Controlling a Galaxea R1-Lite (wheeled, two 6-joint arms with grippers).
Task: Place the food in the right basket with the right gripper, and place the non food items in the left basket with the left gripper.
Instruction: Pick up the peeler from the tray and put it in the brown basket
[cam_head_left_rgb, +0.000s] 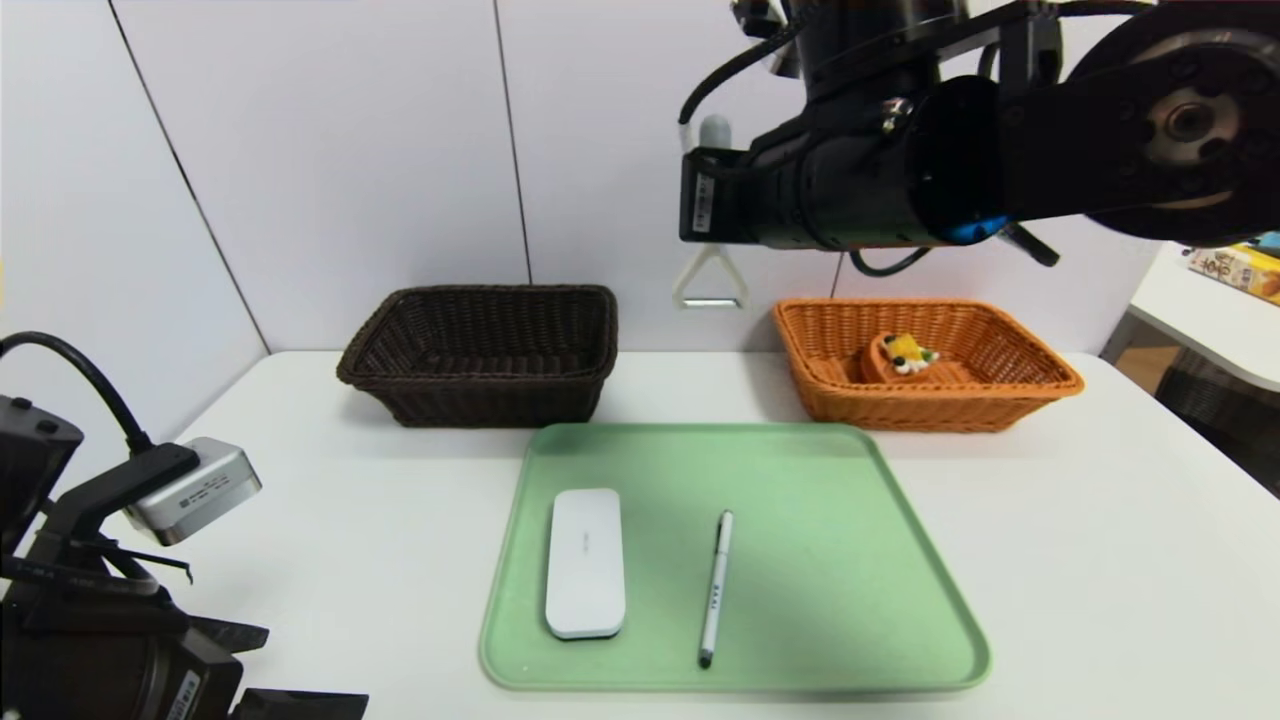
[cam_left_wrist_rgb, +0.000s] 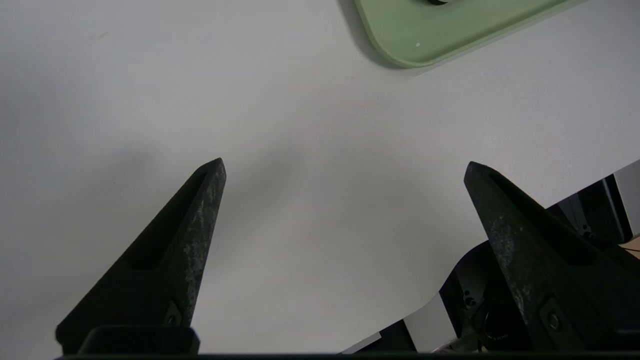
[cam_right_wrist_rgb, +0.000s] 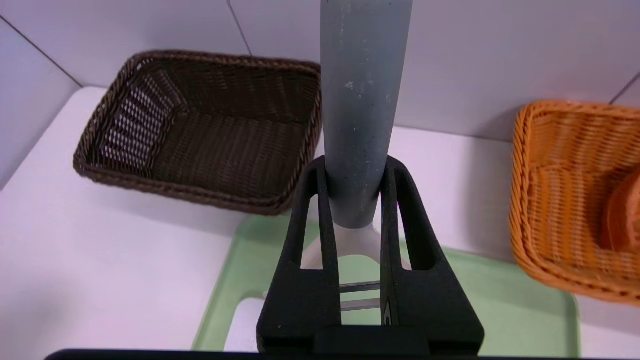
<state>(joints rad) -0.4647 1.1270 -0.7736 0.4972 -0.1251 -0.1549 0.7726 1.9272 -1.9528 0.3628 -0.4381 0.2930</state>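
My right gripper (cam_right_wrist_rgb: 356, 172) is shut on the grey handle of the white Y-shaped peeler (cam_right_wrist_rgb: 362, 100). It holds the peeler (cam_head_left_rgb: 710, 280) high in the air, between the two baskets and over the far edge of the tray. The food, a toy tart wedge (cam_head_left_rgb: 900, 355), lies inside the orange-tan right basket (cam_head_left_rgb: 1040, 375). The dark brown left basket (cam_head_left_rgb: 500, 291) holds nothing that I can see. A white case (cam_head_left_rgb: 585, 560) and a white pen (cam_head_left_rgb: 715, 585) lie side by side on the tray. My left gripper (cam_left_wrist_rgb: 346, 167) is open over bare table at the near left.
The pale green tray (cam_head_left_rgb: 850, 560) fills the middle of the white table, in front of both baskets. A white wall stands right behind the baskets. A side table with boxes (cam_head_left_rgb: 1235, 270) is at the far right.
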